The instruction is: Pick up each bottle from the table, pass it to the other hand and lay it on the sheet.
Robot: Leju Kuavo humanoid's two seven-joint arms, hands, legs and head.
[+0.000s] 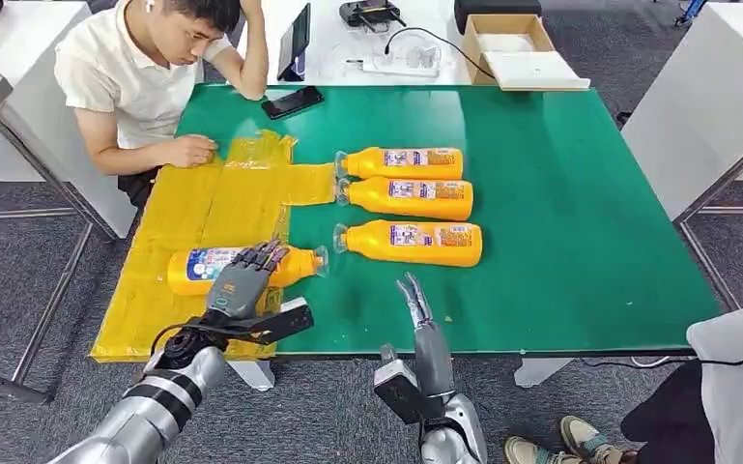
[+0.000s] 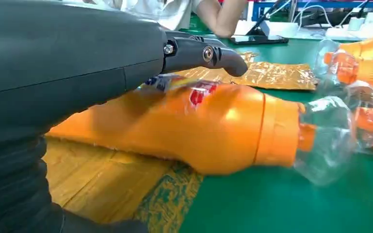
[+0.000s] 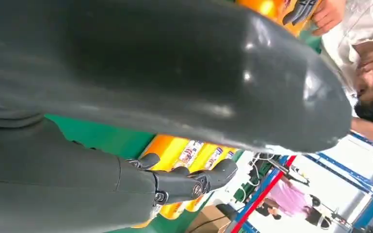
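Bottle (image 1: pixel 203 269) lying on its side on the yellow sheet (image 1: pixel 208 208), clear cap end poking off the sheet's edge onto the green surface (image 1: pixel 580 213); the left robot hand (image 1: pixel 244 278) lies draped over its middle, fingers bent across the label. From the left wrist view the fingers (image 2: pixel 199 52) arch over the top of the orange body (image 2: pixel 199 128), though whether they press on it or merely rest above it is hard to judge from here. The bottle's underside sits on the sheet.

The right robot hand (image 1: pixel 415 304) hovers over the near part of the surface, just to the side of the left one, fingers straight and spread, with nothing in them. Beyond its fingertips lie three more orange bottles in a row, all on their sides with caps pointing toward the sheet: the closest (image 1: pixel 411 242), then the middle one (image 1: pixel 406 198), then the farthest (image 1: pixel 401 162).

Across the sheet from the left robot hand, a person (image 1: pixel 145 68) leans at the surface's far corner, one hand (image 1: pixel 188 151) resting on the sheet. A dark phone (image 1: pixel 292 101) lies on the surface close to them.
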